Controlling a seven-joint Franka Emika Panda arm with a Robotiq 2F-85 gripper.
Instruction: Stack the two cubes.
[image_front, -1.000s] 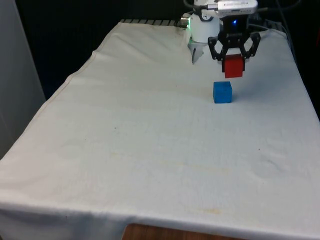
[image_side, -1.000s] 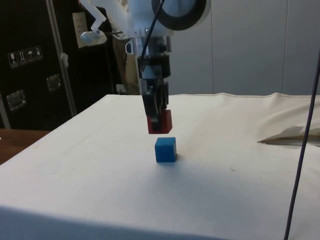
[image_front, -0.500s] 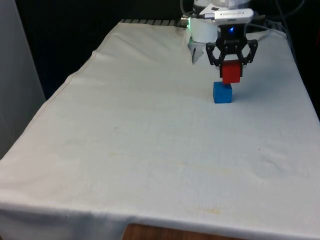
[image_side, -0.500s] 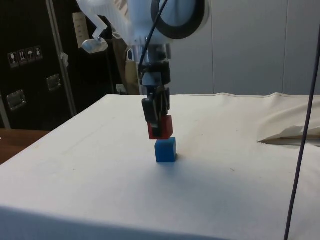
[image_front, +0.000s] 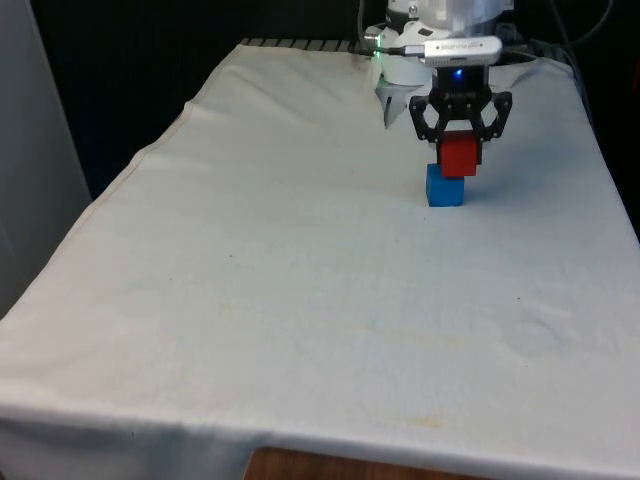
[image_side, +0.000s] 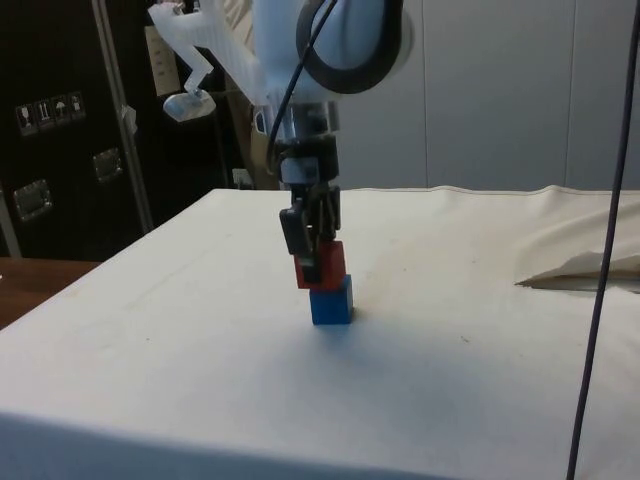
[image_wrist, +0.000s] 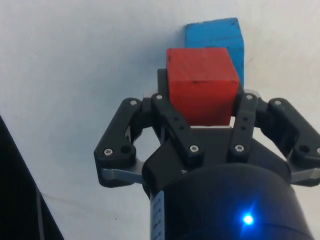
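Observation:
A blue cube (image_front: 444, 188) (image_side: 330, 302) (image_wrist: 214, 36) rests on the white cloth at the far end of the table, towards the front view's right. Directly over it is a red cube (image_front: 459, 155) (image_side: 322, 264) (image_wrist: 201, 91), held between the black fingers of my gripper (image_front: 459, 152) (image_side: 318, 262) (image_wrist: 201, 102), which is shut on it. The red cube's underside sits at or just above the blue cube's top face, offset a little towards the front view's right. I cannot tell whether the two cubes touch.
The white cloth (image_front: 300, 260) covers the whole table and lies in folds at the far end (image_side: 580, 262). The table's edges drop off several cube widths from the cubes on the front view's right (image_front: 610, 180). Dark cabinets (image_side: 60, 130) stand beyond the table's side.
My gripper has come down with the red cube and shifted a little to the front view's left, from a little above the blue cube to just on top of it.

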